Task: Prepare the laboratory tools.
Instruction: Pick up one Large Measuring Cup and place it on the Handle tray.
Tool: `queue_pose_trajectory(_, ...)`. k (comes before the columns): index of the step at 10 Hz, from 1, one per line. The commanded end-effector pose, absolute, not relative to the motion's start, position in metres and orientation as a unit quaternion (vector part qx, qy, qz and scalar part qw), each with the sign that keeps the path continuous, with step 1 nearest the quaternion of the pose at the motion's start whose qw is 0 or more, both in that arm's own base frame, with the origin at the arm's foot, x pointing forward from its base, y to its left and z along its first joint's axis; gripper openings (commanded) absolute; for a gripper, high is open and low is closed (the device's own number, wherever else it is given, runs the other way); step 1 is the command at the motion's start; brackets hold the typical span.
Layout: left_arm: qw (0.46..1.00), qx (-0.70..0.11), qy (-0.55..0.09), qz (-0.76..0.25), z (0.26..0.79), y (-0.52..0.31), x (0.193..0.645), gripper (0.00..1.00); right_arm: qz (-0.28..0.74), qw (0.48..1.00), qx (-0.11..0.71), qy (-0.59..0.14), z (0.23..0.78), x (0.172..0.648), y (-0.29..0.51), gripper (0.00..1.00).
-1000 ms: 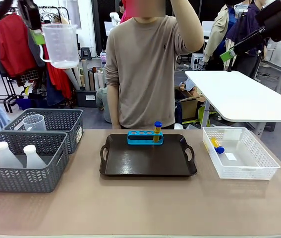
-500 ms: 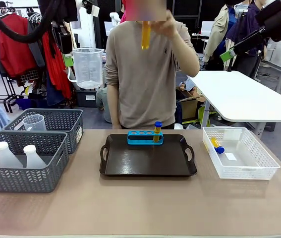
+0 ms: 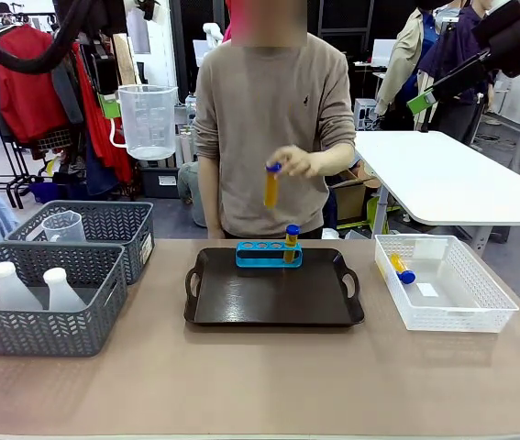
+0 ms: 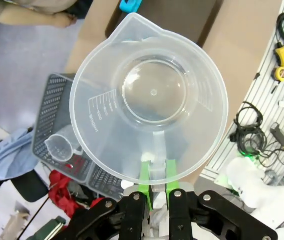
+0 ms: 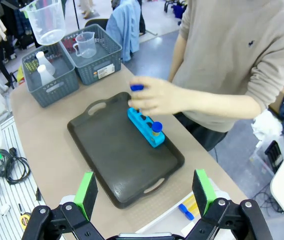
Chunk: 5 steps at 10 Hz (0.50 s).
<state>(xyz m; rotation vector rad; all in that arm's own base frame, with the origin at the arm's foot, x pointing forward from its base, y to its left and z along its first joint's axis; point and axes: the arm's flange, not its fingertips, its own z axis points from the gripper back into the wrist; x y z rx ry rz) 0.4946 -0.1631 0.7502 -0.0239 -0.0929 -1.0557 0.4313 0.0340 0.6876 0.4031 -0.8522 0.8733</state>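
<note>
A tan table [image 3: 260,376] stands before clothes rails and a white side table. At its middle lies a dark tray [image 3: 269,298], with the blue rack [image 3: 264,254] at its far edge holding one capped tube [image 3: 292,240]. The person's hand [image 3: 298,162] holds a second tube [image 3: 271,186] above the rack.

High at the left, the left gripper [image 4: 155,175] is pinched on the handle of the measuring beaker [image 3: 147,121]; the pads hide only the top of the handle. The right gripper [image 5: 144,189] hangs spread wide high at the right.

The grey baskets [image 3: 49,321] hide the lower halves of two conical flasks [image 3: 7,286] and a small beaker [image 3: 63,225]. A third tube [image 3: 402,269] lies in the white basket [image 3: 480,312]. The near part of the tray is bare.
</note>
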Motion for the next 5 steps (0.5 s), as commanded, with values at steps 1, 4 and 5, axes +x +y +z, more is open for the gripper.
queue_pose_trajectory(1, 0.863, -0.011, -0.044, -0.503, 0.750, -0.163, 0.495, 0.00, 0.408, 0.798, 0.192, -0.400, 0.687, 0.431, 0.035, 1.00)
queue_pose_trajectory(4, 0.848, -0.027, -0.049, -0.527, 0.734, -0.184, 0.497, 0.00, 0.408, 0.798, 0.192, -0.400, 0.687, 0.431, 0.035, 1.00)
queue_pose_trajectory(5, 0.837, -0.050, -0.039, -0.543, 0.706, -0.207, 0.504, 0.00, 0.408, 0.798, 0.192, -0.400, 0.687, 0.431, 0.035, 1.00)
